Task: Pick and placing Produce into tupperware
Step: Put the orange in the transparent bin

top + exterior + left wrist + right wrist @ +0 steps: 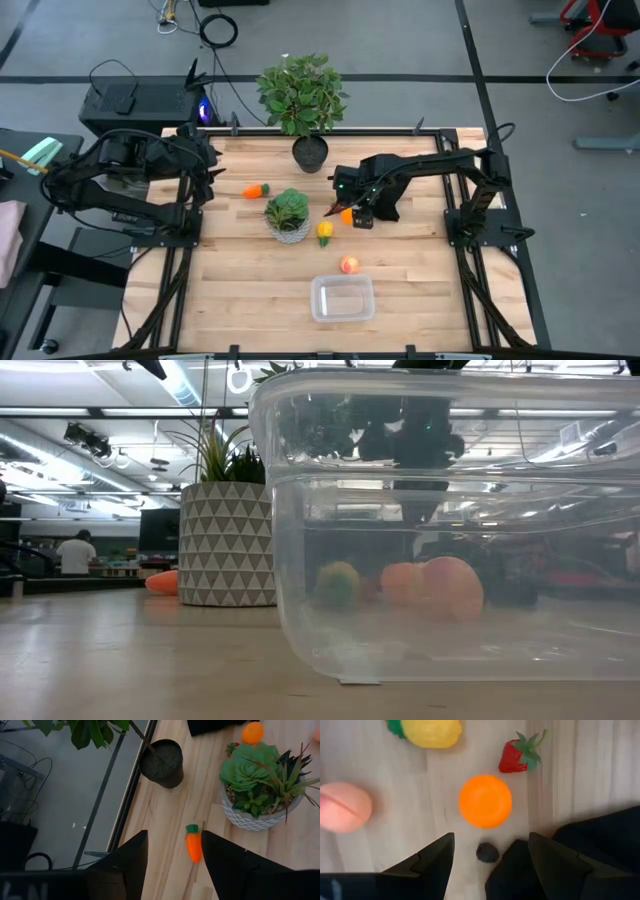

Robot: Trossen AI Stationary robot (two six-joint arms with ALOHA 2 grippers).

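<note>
No readable writing on tupperware [342, 298]

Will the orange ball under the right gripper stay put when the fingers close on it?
The orange ball looks round and smooth, so it probably rolls if nudged off-centre. The right gripper stands open, its fingers apart above the ball. It is probably light hollow plastic.

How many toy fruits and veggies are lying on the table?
5: carrot left of the succulent pot; orange ball and strawberry under the right gripper; yellow piece beside that pot; peach near the tupperware.
</note>
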